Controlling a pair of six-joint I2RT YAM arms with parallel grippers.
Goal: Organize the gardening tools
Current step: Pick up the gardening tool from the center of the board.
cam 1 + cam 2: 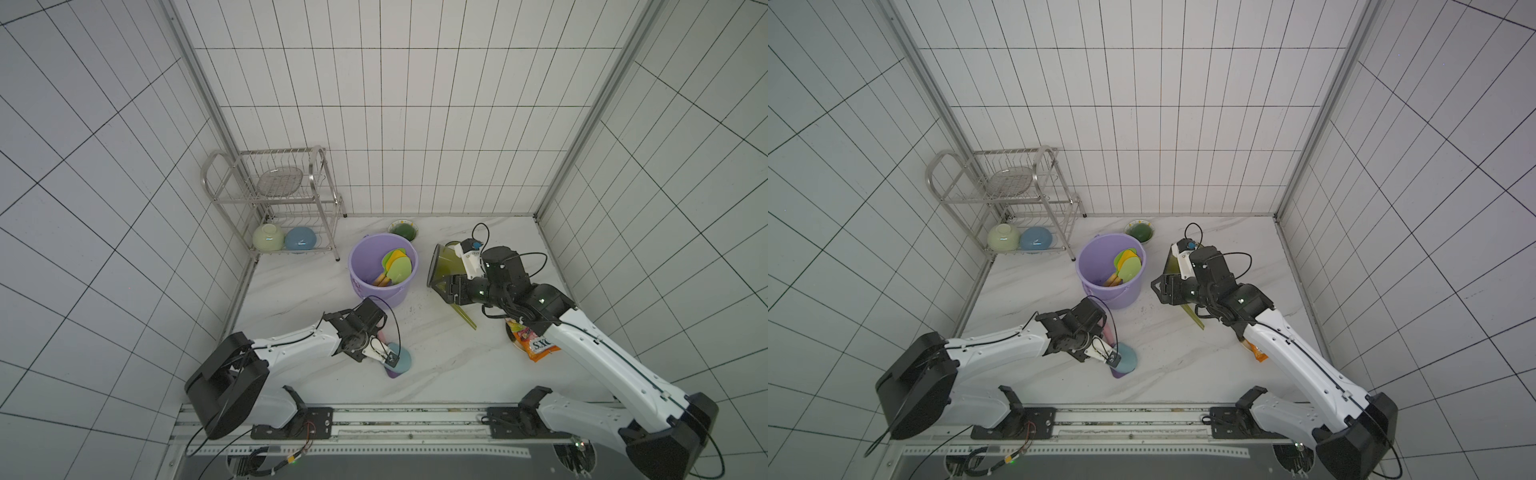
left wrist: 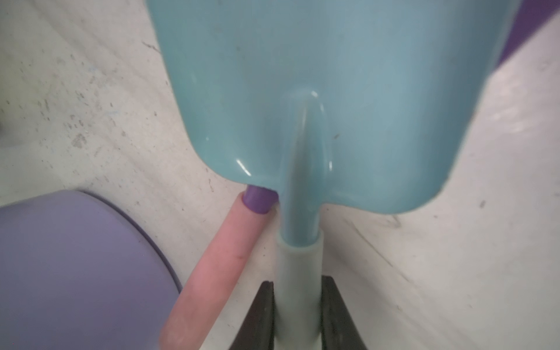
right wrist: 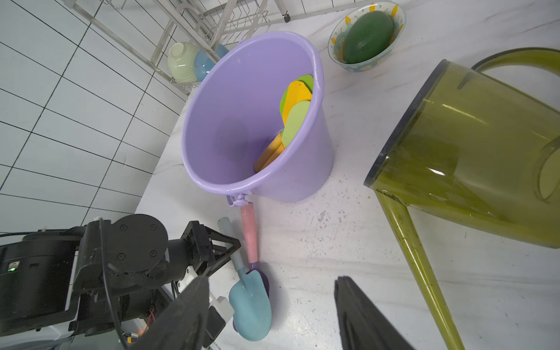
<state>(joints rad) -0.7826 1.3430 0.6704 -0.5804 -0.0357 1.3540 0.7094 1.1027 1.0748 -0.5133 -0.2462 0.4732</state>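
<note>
— Black jaws on the left gripper (image 2: 297,280): what are they on?
— Clamped on the pale handle of the teal shovel (image 2: 333,91). It lies on the table (image 2: 91,91), blade over the purple shovel (image 2: 212,257), whose pink handle runs alongside.
— And the right gripper (image 3: 271,281)?
— Jaws apart, holding nothing. The olive watering can (image 3: 485,151) lies tipped over just beside it. Three shovels (image 3: 298,118) stand in the lilac bucket (image 3: 227,91).

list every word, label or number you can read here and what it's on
"S.XC": on the orange snack bag, in a top view. The word is cut off and the rest is hidden.
Other print on that bag: too small and blurred to read.
No other readable text, number or sign in any view.
</note>
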